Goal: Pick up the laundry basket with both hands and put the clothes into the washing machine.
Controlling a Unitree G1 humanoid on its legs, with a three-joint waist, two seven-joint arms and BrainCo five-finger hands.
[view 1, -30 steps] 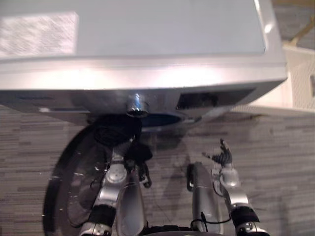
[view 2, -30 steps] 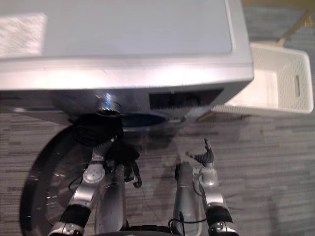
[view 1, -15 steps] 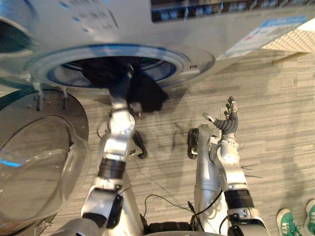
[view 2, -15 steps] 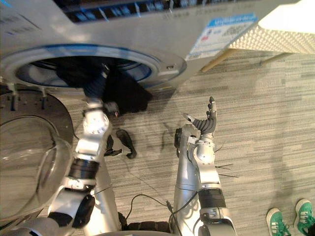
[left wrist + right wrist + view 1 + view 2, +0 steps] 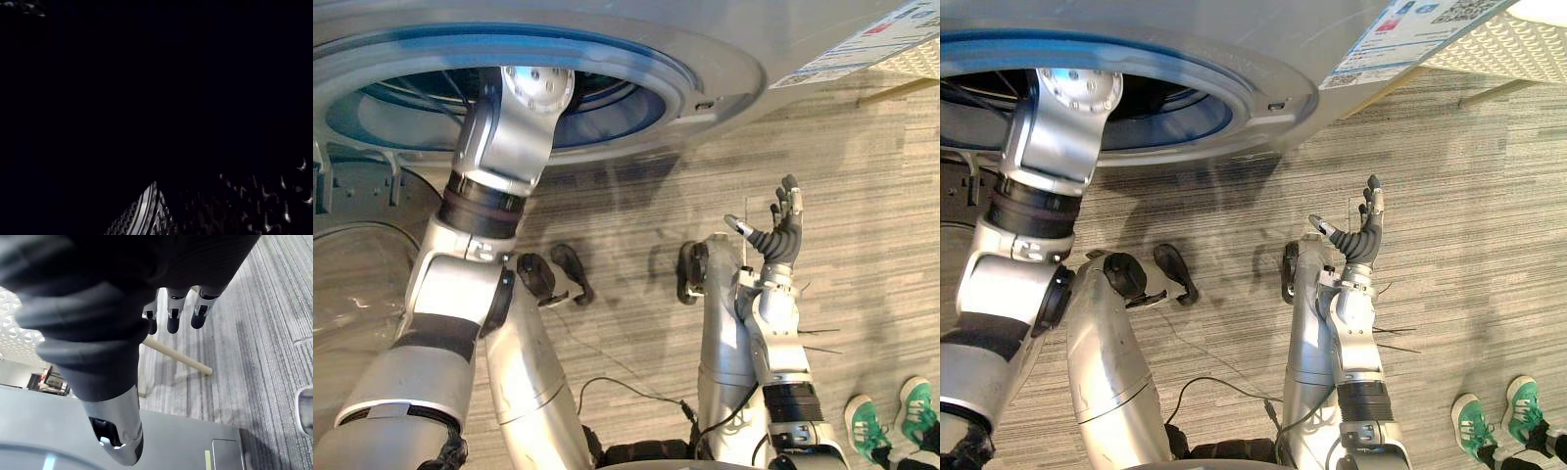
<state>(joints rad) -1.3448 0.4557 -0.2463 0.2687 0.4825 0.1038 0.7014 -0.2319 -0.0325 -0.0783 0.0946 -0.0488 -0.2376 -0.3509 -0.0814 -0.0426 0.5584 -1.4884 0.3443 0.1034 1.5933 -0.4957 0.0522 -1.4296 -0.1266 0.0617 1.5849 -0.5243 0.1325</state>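
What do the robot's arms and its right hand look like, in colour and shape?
Both arms are silver-grey shells. The left arm has a round joint cap with small screws and dark ribbed bands between segments. The right arm has a dark ribbed band. The right hand has a dark ribbed cover and silver, dark-tipped fingers.

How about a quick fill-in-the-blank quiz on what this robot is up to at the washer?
1. The robot's left arm reaches ____ the washing machine through its round opening.
2. The right hand is held above the floor with its fingers open, holding ____.
3. The shoes of a person standing nearby are ____ in colour.

Missing words: into; nothing; green.
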